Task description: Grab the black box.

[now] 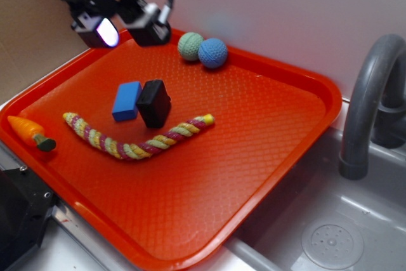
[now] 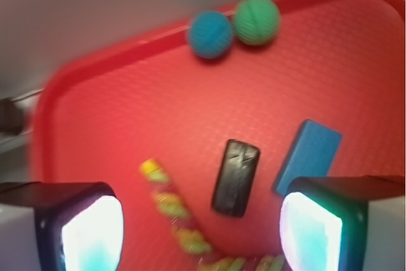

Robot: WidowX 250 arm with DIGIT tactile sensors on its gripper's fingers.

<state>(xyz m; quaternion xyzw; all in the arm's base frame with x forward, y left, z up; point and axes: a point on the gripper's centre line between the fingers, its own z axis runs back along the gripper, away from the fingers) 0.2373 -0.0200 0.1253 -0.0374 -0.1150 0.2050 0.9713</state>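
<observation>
The red tray (image 1: 285, 150) carries the gripper (image 1: 127, 30) above its far left corner, jaws apart and empty; the black box (image 1: 154, 102) lies mid-tray, near the blue block (image 1: 127, 100). It looks rigid, light, matte; pinch across its narrow sides

Tray (image 1: 254, 176): red-orange, fine diamond-grid texture. Box (image 1: 154, 102): matte black. Block (image 1: 127, 100), at its 9 o'clock: blue. Balls: green (image 1: 189, 46), blue (image 1: 212, 52). Rope (image 1: 136, 141): pink, yellow, white twist. Carrot toy (image 1: 28, 130): orange, stem possibly olive.
</observation>
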